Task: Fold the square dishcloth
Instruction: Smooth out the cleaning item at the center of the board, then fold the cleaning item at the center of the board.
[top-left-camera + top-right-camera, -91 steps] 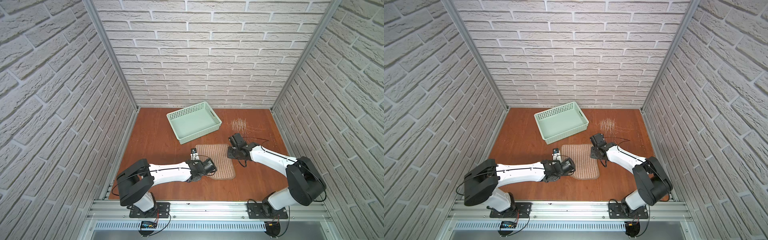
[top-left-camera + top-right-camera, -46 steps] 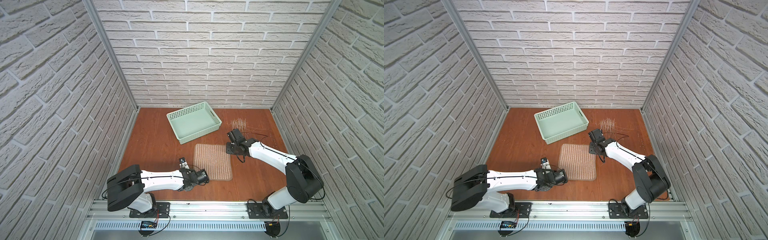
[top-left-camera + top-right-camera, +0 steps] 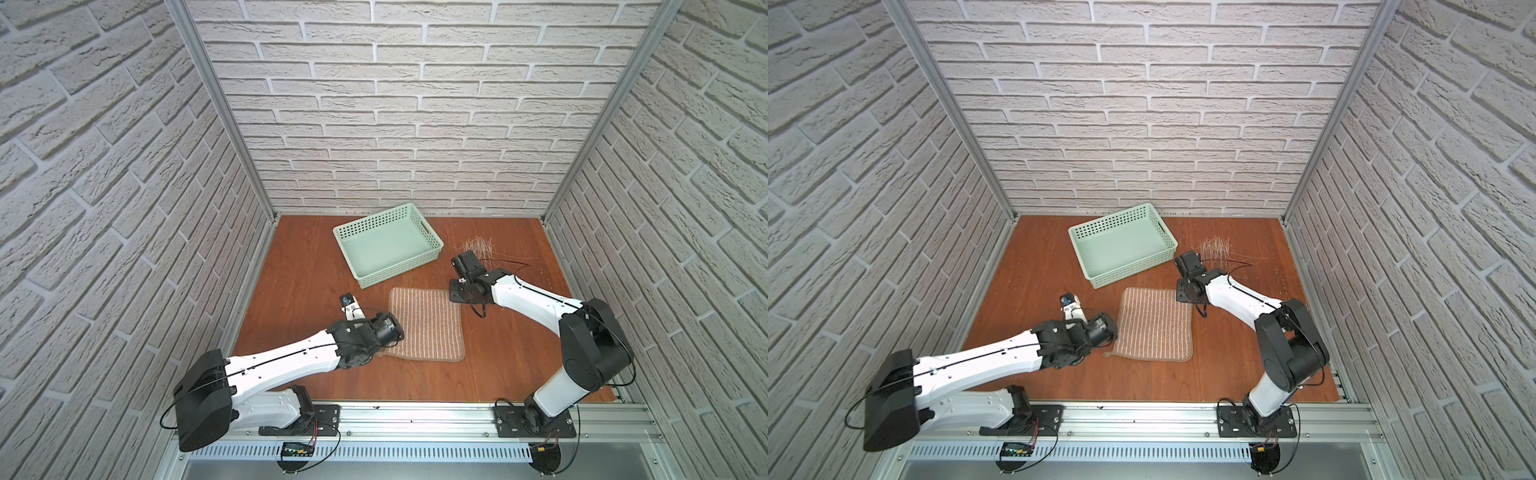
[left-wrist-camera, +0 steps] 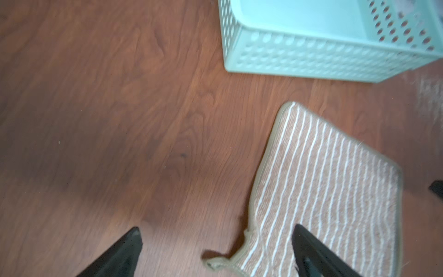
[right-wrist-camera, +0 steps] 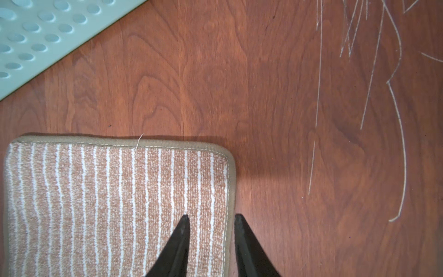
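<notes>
Plainly, the square dishcloth [image 3: 424, 322] lies flat on the wooden table [image 3: 299, 282], just in front of the mint basket [image 3: 395, 274]; the left gripper [image 4: 217, 227] hangs spread wide over its corner loop [image 4: 215, 262], gripping nothing; the right gripper [image 5: 211, 215] shows 2 fingers narrowly apart, straddling the far right edging.

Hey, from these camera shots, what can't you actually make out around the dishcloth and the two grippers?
- Left wrist view: motion blur smears the holes of the basket. The frame edge cuts off the dishcloth and the fingers of the left gripper.
- Both top views: the left gripper fingertips, hidden under its own wrist.
- Right wrist view: whether the right gripper touches the dishcloth, because its own fingers cover the contact spot.
</notes>
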### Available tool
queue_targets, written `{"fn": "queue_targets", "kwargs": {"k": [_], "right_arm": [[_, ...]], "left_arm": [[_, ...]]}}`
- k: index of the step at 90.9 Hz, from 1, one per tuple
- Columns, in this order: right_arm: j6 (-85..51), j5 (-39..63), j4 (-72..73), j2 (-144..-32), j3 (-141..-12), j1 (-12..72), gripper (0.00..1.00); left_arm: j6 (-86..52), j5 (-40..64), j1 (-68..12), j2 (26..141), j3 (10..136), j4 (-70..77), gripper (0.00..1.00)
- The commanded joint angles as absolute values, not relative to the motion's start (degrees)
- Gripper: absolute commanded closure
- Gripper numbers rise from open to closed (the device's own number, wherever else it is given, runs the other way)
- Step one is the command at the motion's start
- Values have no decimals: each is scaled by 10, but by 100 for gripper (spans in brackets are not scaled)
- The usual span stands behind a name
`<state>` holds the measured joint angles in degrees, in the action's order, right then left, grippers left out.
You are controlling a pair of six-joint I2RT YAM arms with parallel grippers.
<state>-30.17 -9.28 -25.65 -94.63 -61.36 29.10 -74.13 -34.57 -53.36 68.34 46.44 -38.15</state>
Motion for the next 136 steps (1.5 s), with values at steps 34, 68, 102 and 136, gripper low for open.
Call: {"fn": "queue_targets", "kwargs": {"k": [34,68,102,136], "right_arm": [[-279,-62,-284,-995,-657,260,66],[-277,-45,-269,-1009,-649,249,68],[-277,-41,-257,-1016,-639,237,69],[-276,-37,-250,-1040,-646,232,69]], "left_arm": [[-373,-143,-355,918,620,-245,16],[-326,-128,-334,1093,745,-275,26],[-311,-96,-320,1157,771,-272,41],[-304,-34,-320,1176,763,-250,56]]}}
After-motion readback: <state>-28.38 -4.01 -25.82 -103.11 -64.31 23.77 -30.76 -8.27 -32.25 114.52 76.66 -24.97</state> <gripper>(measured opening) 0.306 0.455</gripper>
